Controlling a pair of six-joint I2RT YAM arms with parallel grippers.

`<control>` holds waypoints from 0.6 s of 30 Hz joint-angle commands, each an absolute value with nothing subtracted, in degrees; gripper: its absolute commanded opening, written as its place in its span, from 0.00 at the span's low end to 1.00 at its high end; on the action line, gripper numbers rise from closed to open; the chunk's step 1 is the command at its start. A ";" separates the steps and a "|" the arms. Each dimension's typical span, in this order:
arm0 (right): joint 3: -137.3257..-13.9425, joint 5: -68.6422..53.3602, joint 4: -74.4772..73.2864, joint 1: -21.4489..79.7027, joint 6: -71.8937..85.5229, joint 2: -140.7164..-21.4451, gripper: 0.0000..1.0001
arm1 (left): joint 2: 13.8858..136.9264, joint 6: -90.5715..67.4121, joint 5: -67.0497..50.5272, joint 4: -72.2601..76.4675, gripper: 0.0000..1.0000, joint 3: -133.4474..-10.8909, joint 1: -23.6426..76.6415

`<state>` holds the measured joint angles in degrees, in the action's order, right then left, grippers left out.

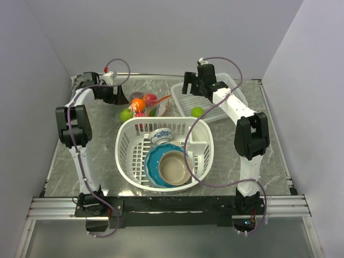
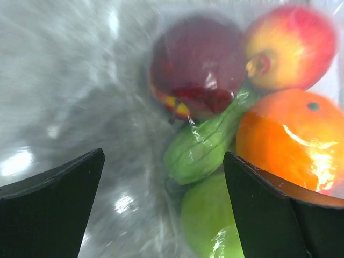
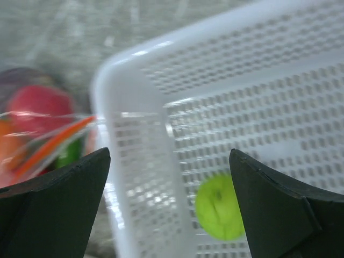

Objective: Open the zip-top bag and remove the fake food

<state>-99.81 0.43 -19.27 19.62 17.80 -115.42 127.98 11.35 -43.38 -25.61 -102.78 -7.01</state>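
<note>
The zip-top bag (image 1: 152, 106) lies on the table behind the basket, its red-orange zip strip (image 3: 51, 144) pointing toward the mesh tray. Inside it shows fake food: a maroon fruit (image 2: 196, 64), a red-yellow fruit (image 2: 293, 45), an orange (image 2: 290, 140), a green vegetable (image 2: 207, 145) and a green fruit (image 2: 209, 220). My left gripper (image 1: 115, 95) (image 2: 164, 156) stands open just left of the bag, holding nothing. A single green fruit (image 1: 197, 112) (image 3: 217, 207) lies in the white mesh tray (image 1: 215, 99). Over the tray's left edge, my right gripper (image 1: 196, 83) (image 3: 169, 153) is open with nothing in it.
A white laundry-style basket (image 1: 129, 145) sits mid-table holding a blue bowl (image 1: 153, 166), a tan bowl (image 1: 174, 167) and a small patterned bowl (image 1: 160, 135). Grey walls close in the table on three sides. The mesh tray's rim (image 3: 129, 161) lies right under my right fingers.
</note>
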 commanded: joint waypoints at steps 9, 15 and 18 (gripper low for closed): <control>-102.29 3.95 -15.98 29.70 2.65 -108.45 1.00 | 129.73 18.81 -43.77 -28.65 0.91 -99.14 -0.35; -103.98 -1.65 -16.61 31.29 4.39 -110.48 1.00 | 130.43 19.50 -38.86 -33.65 0.01 -104.14 -0.79; -104.23 -4.21 -16.52 31.29 5.62 -111.18 1.00 | 129.20 20.21 -37.71 -34.71 0.01 -104.94 -3.51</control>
